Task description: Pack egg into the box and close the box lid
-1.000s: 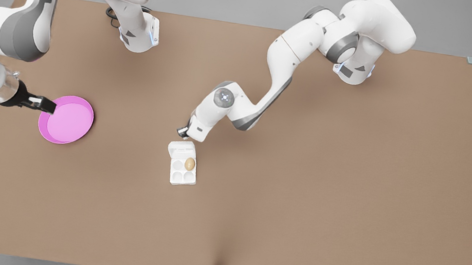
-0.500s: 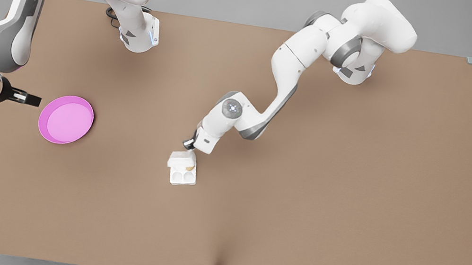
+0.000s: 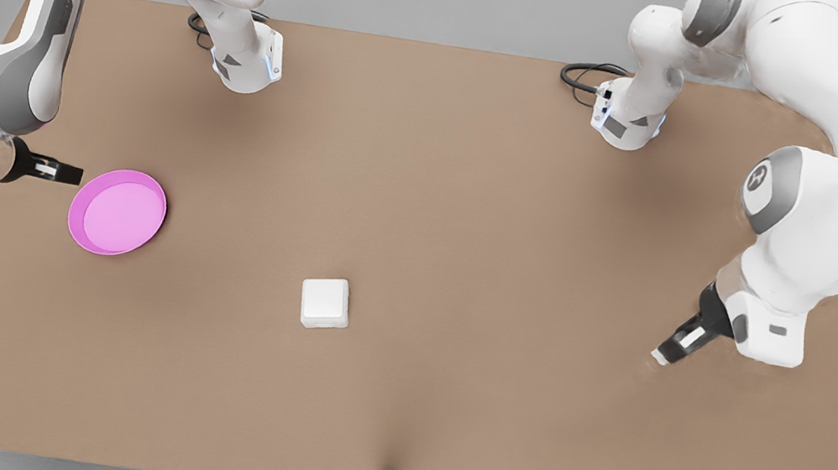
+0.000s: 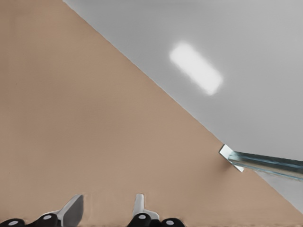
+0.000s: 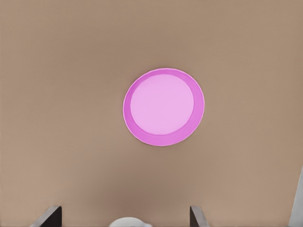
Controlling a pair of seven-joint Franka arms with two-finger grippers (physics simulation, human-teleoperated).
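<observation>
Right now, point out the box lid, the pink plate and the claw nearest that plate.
box lid (image 3: 325,301), front view, middle of its plain white top, shut over the carton.
pink plate (image 3: 118,211), front view, its flat centre.
right claw (image 3: 70,172), front view, at its dark fingertips beside the plate.

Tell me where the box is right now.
In the front view the box sits shut near the table's middle, right of the pink plate, with both grippers far off.

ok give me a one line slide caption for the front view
White box with box lid shut at table centre; right claw beside the pink plate, left claw open, parked at the front view's right.
</observation>
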